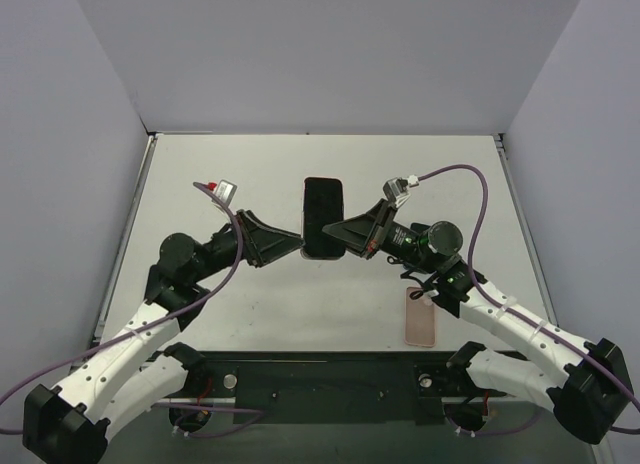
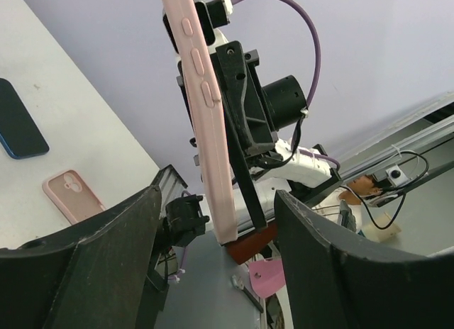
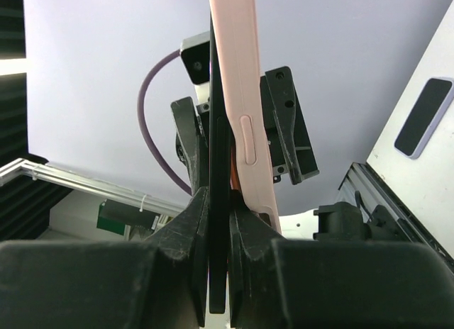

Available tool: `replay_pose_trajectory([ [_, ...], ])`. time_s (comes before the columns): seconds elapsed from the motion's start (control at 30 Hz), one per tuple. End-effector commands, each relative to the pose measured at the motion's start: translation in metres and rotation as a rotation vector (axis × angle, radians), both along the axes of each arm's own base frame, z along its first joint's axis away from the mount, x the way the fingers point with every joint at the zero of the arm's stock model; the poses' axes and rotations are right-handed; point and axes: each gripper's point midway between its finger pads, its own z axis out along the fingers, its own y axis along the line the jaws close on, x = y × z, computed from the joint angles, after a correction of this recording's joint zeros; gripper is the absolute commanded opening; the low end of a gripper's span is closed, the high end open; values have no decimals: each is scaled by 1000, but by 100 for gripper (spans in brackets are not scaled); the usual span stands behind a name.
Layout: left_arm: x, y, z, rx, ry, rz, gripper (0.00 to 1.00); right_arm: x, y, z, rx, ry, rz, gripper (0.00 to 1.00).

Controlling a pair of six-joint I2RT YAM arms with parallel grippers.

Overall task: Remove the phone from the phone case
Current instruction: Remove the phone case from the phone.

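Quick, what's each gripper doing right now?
Left gripper: open, around the pink case.
Right gripper: shut on the phone.

3 phones: clamped phone [image 1: 323, 209] gripped by right pincer [image 1: 333, 234], 2 loose phones [image 2: 18, 120] lying below it. 2 pink cases: raised case [image 2: 206, 130] between left pincer [image 1: 297, 246] fingers, spare case [image 1: 421, 316] beside right pincer's arm. 2 pincers.

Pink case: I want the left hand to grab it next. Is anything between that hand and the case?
Nothing visible. The case sits in the gap between the fingers of the open left hand, touching neither; the right hand, shut on the phone, is beyond it.
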Motion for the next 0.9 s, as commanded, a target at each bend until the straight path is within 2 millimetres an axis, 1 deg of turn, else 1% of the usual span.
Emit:
replay_pose_trajectory([
  [0.0, -13, 6, 13, -20, -82, -15, 72, -17, -18, 57, 176, -147, 17, 0],
  [0.03, -13, 6, 11, -12, -82, -12, 69, -17, -19, 58, 185, -149, 16, 0],
  [0.07, -13, 6, 11, -9, -79, -9, 63, -17, -19, 58, 192, -144, 20, 0],
  [0.17, -8, 6, 8, 5, -68, 7, 59, -18, -19, 60, 207, -150, 29, 0],
  [0.33, -6, 0, 14, -1, -74, -8, 59, -19, -19, 59, 201, -155, 30, 0],
  [0.53, -8, -14, 13, -2, -63, -30, 58, -18, -18, 54, 180, -153, 24, 0],
  [0.57, -6, -15, 9, 10, -50, -24, 57, -19, -19, 56, 182, -159, 22, 0],
  [0.6, -4, -17, 9, 15, -48, -20, 57, -20, -18, 53, 173, -156, 24, 0],
  [0.67, -3, -19, 13, 16, -56, -6, 52, -19, -17, 50, 153, -158, 19, 0],
  [0.7, 1, -20, 7, 40, -34, 8, 42, -20, -18, 52, 147, -179, 14, 0],
  [0.73, 8, -20, 7, 54, -25, 39, 37, -18, -15, 44, 112, -161, 11, 0],
  [0.77, 12, -21, 0, 84, 0, 54, 27, -20, -16, 45, 95, -191, 3, 0],
  [0.8, 19, -19, -8, 133, 22, 96, 22, -19, -16, 37, 64, -170, -4, 0],
  [0.83, 26, -16, -15, 165, 50, 134, 13, -19, -16, 34, 43, -183, -10, 0],
  [0.87, 37, -9, -24, 224, 86, 209, 7, -22, -17, 30, 24, -178, -7, 0],
])
